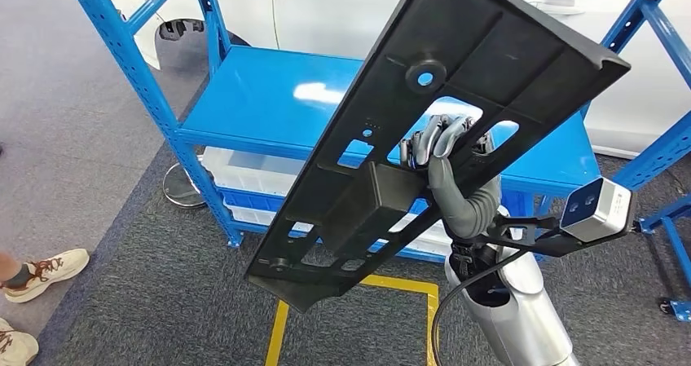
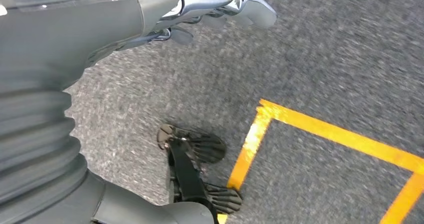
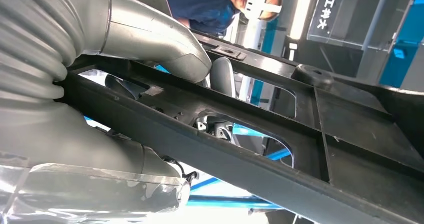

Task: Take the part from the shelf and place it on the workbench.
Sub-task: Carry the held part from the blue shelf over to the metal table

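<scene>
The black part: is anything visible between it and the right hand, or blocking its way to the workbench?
Nothing separates them: the right hand already grips the black part, its fingers through an opening, held tilted in front of the blue shelf. The workbench can't be seen here, so that path cannot be judged.

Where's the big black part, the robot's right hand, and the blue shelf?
black part (image 1: 489, 48), head view, on its flat upper panel.
right hand (image 1: 444, 138), head view, on its fingers.
blue shelf (image 1: 269, 97), head view, on its bare top.
</scene>
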